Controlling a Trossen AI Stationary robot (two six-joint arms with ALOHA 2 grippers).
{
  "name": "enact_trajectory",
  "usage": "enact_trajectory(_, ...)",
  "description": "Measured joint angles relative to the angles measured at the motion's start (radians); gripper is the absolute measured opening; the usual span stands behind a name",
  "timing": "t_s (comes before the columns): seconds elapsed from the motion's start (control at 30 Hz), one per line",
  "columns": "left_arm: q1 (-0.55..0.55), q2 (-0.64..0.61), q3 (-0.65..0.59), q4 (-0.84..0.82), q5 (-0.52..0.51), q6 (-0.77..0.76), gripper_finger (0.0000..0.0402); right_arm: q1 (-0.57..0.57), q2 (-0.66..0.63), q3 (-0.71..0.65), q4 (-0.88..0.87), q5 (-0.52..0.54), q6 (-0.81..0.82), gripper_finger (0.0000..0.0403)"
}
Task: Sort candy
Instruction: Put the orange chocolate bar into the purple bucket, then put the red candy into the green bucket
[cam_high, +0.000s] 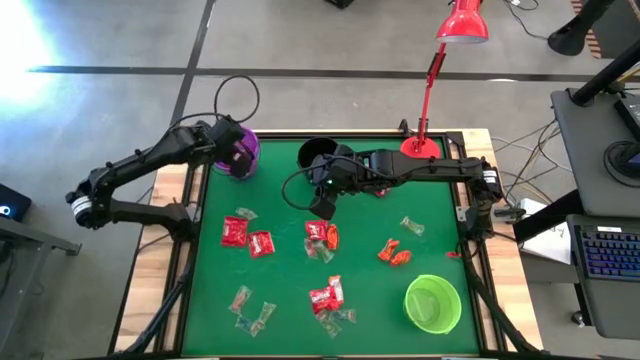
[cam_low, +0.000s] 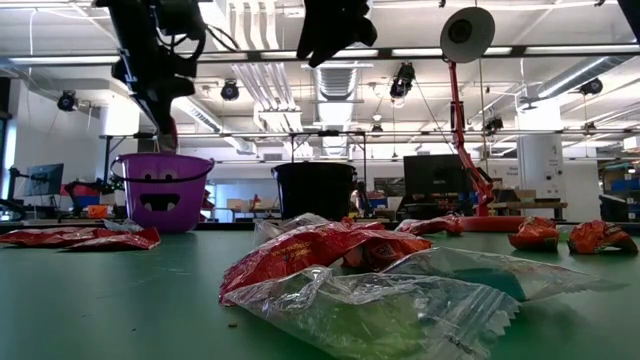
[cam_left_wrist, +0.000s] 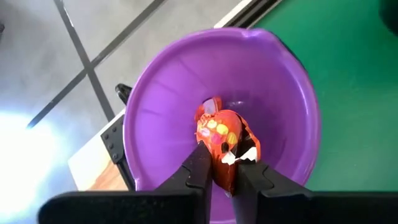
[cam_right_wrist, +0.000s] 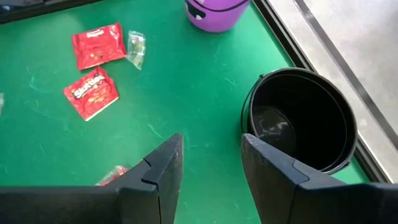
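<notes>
Left gripper (cam_left_wrist: 225, 171) over the purple bowl (cam_high: 240, 152) at the table's far left corner; fingers pinch an orange-red candy (cam_left_wrist: 219, 134), hanging inside the bowl's mouth. Right gripper (cam_right_wrist: 210, 162) hovers just beside the black bowl (cam_right_wrist: 311, 121), far centre; jaws apart, nothing between them. Remaining candies lie scattered on the green mat (cam_high: 290, 300): red packets (cam_high: 247, 237) left of centre, clear twisted ones near the front edge, orange ones right. Green bowl (cam_high: 433, 303) sits near right.

Glossy plastic purple bowl (cam_left_wrist: 155, 112), shiny candy (cam_high: 234, 232) wrappers
</notes>
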Motion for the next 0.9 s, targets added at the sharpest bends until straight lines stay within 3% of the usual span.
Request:
enact_trajectory(0.4,0.003,0.035,0.000,-0.025,0.000,0.000,0.0117,-0.005,0.001,0.000,-0.023,0.000,-0.020,0.0155)
enact_trajectory(0.63,0.000,-0.019,0.000,-0.038,0.106,-0.002,0.0127,-0.056,0.001,0.000,-0.087,0.082,0.070,0.0159)
enact_trajectory(0.9,-0.001,-0.093,0.000,-0.034,0.107,0.031,0.0127,-0.168,0.001,-0.032,-0.328,0.098,0.083,0.0160)
